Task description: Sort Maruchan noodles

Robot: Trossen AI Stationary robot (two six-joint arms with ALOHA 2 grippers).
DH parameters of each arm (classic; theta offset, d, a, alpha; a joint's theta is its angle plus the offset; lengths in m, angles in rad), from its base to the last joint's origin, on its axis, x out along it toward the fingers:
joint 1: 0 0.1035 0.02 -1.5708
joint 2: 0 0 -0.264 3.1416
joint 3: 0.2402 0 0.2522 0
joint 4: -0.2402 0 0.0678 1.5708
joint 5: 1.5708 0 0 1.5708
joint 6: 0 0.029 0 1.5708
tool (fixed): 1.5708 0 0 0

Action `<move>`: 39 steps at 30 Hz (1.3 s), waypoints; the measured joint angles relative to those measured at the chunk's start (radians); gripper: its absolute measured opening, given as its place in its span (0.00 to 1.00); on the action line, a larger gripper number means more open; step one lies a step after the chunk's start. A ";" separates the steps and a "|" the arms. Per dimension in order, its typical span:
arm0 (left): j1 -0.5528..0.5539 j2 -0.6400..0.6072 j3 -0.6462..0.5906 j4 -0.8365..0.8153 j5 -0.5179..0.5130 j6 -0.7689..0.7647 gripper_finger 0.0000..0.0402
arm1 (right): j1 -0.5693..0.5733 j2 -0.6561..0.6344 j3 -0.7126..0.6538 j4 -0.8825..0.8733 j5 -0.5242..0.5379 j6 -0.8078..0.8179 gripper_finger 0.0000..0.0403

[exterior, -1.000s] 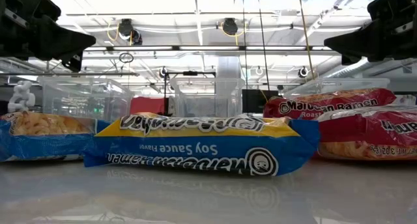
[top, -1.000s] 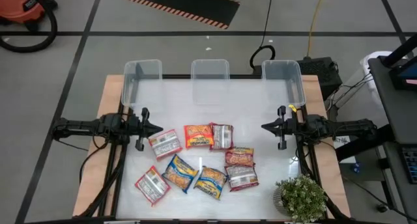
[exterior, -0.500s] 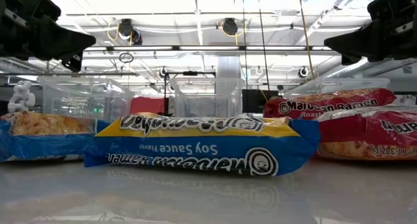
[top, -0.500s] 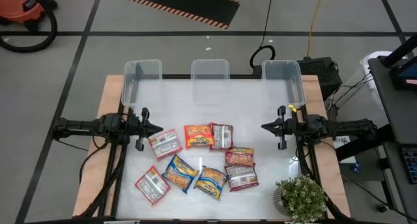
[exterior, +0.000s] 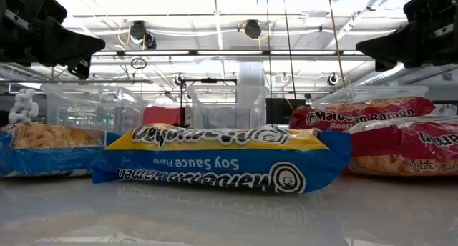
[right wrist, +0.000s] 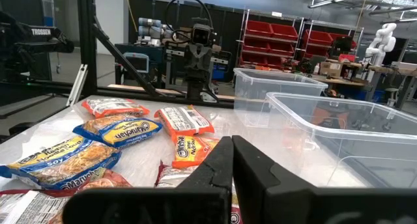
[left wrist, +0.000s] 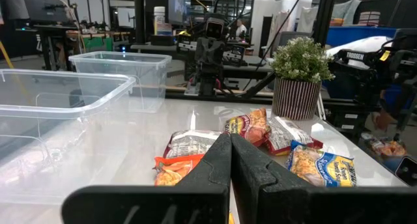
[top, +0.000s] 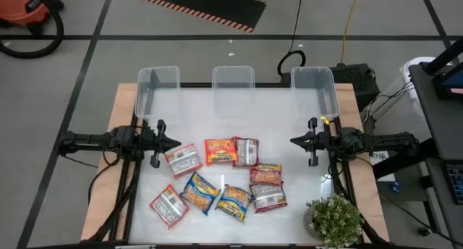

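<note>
Several Maruchan noodle packets lie flat in a loose cluster on the white table. In the high view, maroon-and-white ones (top: pixel 182 160) (top: pixel 247 151) (top: pixel 168 205) lie among orange-red ones (top: pixel 221 150) (top: pixel 266 174), a maroon one (top: pixel 268 197) and two blue-and-yellow ones (top: pixel 200 192) (top: pixel 233 202). My left gripper (top: pixel 176 142) (left wrist: pixel 230 142) hovers shut at the cluster's left, pointing right. My right gripper (top: pixel 293 141) (right wrist: pixel 232 144) hovers shut at the cluster's right, pointing left. The low view shows a blue-and-yellow packet (exterior: pixel 222 166) close up, with both grippers above the table.
Three clear plastic bins (top: pixel 155 90) (top: pixel 233 79) (top: pixel 317 90) stand along the table's far edge. A potted plant (top: pixel 334 220) sits at the near right corner. Bare white table lies between the bins and the packets.
</note>
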 joint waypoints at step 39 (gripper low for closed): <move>0.000 0.000 0.000 0.048 -0.023 0.019 0.01 | 0.000 0.000 0.000 0.000 0.000 0.000 0.00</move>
